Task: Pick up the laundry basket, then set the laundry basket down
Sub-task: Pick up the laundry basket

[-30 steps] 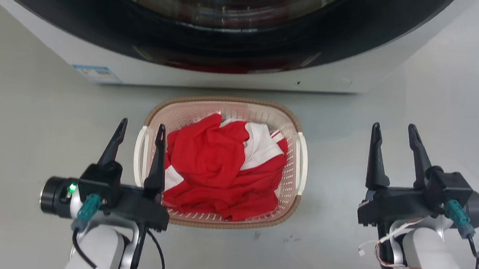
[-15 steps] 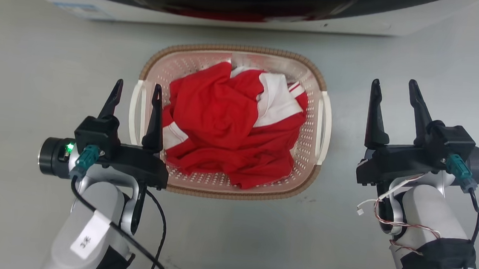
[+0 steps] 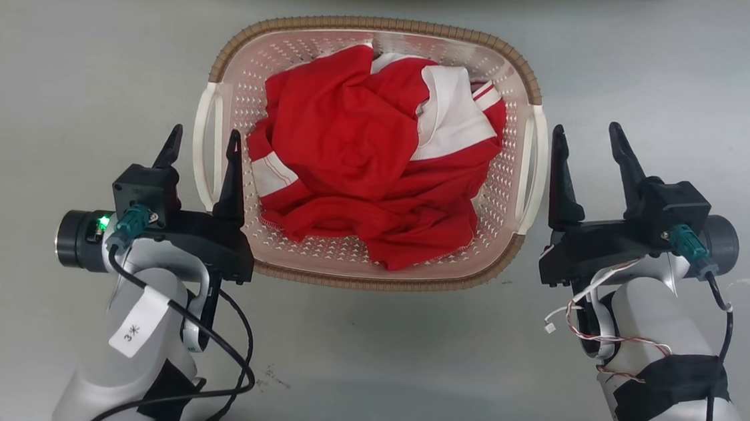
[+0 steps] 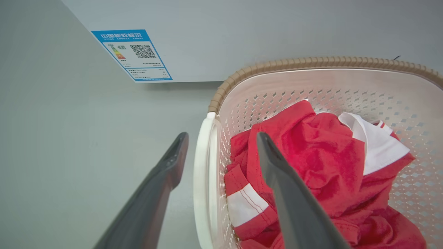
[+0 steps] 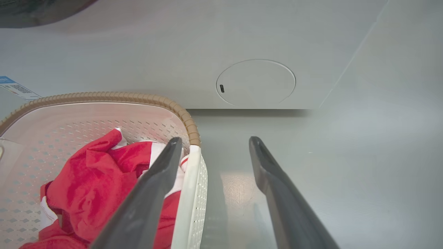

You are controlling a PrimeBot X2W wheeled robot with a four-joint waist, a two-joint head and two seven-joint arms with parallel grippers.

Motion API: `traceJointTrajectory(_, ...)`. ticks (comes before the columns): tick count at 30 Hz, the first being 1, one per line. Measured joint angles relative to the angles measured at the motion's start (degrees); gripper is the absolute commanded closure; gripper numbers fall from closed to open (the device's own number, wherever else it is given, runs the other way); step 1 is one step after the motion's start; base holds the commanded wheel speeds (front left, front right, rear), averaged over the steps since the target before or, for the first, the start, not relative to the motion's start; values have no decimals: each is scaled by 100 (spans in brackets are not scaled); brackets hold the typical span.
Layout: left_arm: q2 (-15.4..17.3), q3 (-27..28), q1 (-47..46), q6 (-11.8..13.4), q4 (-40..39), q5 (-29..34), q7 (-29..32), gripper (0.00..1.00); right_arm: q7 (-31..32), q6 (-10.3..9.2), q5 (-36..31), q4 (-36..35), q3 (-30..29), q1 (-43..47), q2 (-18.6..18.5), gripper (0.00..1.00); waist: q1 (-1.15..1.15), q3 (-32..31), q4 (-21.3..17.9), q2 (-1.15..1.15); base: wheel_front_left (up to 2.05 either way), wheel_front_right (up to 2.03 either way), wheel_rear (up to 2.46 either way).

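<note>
Grey floor [image 3: 60, 45] in front of a white washing machine [image 5: 242, 41] holds the cream perforated plastic laundry basket [image 3: 376, 24] with brown woven-look rim, long axis crosswise between both arms. Crumpled red-and-white clothing [image 3: 353, 148] lies inside. The left gripper [image 3: 205, 133], spread open, straddles the left loop handle [image 3: 204, 147]; the right gripper [image 3: 587, 128], also spread, sits just beside the right handle [image 3: 533, 173].
</note>
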Motion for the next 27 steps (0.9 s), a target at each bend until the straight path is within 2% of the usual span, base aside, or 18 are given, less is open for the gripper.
traceJointTrajectory(27,-22,238,-767,-46,1095,-59,0,0,0,88,466,455,622,-500,1,0,0,722,76,-1,0,0,0)
